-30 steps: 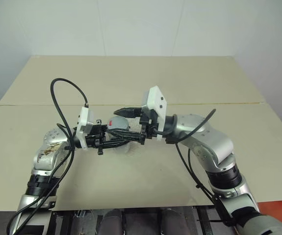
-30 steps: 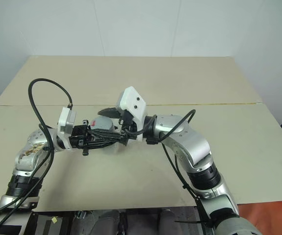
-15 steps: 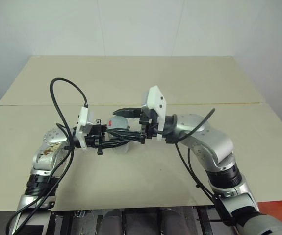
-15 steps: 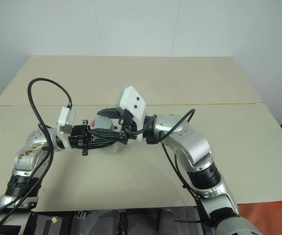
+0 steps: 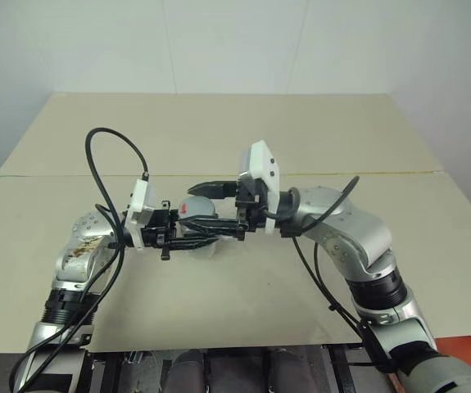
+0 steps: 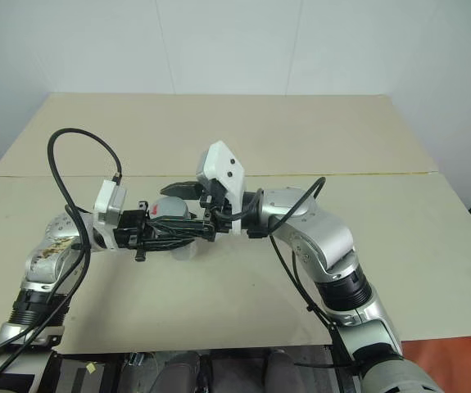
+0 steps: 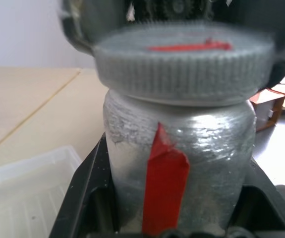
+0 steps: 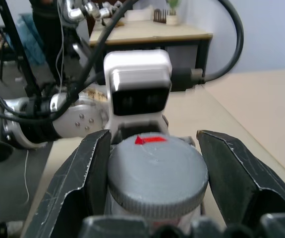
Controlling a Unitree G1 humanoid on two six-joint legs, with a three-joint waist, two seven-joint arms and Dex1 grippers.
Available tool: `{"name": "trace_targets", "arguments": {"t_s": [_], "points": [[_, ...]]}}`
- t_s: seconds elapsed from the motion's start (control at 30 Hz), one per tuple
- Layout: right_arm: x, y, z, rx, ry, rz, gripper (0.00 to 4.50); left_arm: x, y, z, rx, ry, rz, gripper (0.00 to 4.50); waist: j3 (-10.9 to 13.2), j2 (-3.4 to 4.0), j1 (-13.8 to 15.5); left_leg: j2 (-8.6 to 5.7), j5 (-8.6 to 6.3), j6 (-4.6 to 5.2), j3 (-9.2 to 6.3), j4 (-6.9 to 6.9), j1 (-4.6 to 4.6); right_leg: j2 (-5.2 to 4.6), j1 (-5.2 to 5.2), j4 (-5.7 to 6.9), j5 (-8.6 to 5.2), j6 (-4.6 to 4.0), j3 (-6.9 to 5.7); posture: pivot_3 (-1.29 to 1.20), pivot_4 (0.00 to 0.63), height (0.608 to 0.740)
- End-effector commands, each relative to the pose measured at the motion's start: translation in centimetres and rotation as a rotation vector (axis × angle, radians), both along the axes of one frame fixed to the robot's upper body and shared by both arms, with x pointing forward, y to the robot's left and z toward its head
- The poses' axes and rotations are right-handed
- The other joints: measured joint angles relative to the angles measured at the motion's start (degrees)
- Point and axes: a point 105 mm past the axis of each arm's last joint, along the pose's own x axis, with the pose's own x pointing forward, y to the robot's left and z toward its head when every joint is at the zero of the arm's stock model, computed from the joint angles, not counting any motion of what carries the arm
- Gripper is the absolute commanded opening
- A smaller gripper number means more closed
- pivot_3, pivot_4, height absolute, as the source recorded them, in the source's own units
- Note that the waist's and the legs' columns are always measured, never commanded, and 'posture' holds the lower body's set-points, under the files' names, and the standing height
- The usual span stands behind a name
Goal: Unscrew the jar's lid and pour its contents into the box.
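While the left gripper clamps the jar upright, the right gripper pinches the lid, still seated: unscrewing step. Next: twist, lift clear, then tip over the box just beside the left fingers.

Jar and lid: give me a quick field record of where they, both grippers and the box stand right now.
jar: upright, held above the table, silvery body with a red label
lid: on the jar's mouth, grey, ribbed edge, red mark on top
left gripper: shut on the jar's body, reaching in from the left
right gripper: shut on the lid, one finger on each side
box: clear plastic tray on the table, below and beside the jar
contents: hidden inside the jar
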Motion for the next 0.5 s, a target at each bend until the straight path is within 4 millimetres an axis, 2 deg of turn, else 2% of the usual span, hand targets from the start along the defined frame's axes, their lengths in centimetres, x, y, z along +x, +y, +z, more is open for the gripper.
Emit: {"name": "trace_targets", "arguments": {"t_s": [0.03, 0.27, 0.33, 0.5], "points": [[-0.8, -0.8, 3.1, 0.088, -0.120, -0.002, 2.72, -0.3, 0.3, -0.5, 0.043, -0.001, -0.024, 1.94, 0.0, 0.00, 0.0, 0.01, 0.00, 0.00, 0.00, 0.00, 0.00, 0.00, 0.00, 0.00, 0.00, 0.00, -0.02, 0.00, 0.150, 0.740], [-0.4, -1.4, 3.2, 0.097, -0.132, -0.040, 2.72, 0.2, 0.3, 0.2, 0.015, -0.026, 0.004, 1.94, 0.0, 0.00, 0.0, 0.02, -0.01, 0.02, 0.00, 0.01, 0.00, 0.01, 0.01, 0.00, 0.00, 0.00, -0.01, 0.00, 0.150, 0.740], [0.4, -2.2, 2.9, 0.092, -0.127, -0.100, 2.72, 0.4, 0.4, 0.7, 0.004, -0.040, 0.019, 1.94, 0.0, 0.00, 0.1, 0.02, -0.01, 0.02, -0.01, 0.00, 0.00, 0.01, 0.01, 0.01, 0.00, 0.00, -0.03, 0.00, 0.150, 0.740], [3.6, -5.5, 0.7, 0.072, -0.074, -0.377, 2.72, 1.2, 1.1, 2.7, -0.059, -0.099, 0.094, 1.94, 0.0, -0.01, 0.1, 0.01, -0.01, 0.01, 0.00, 0.02, -0.06, 0.00, -0.01, -0.02, 0.00, 0.00, -0.02, 0.00, 0.150, 0.740]]}}
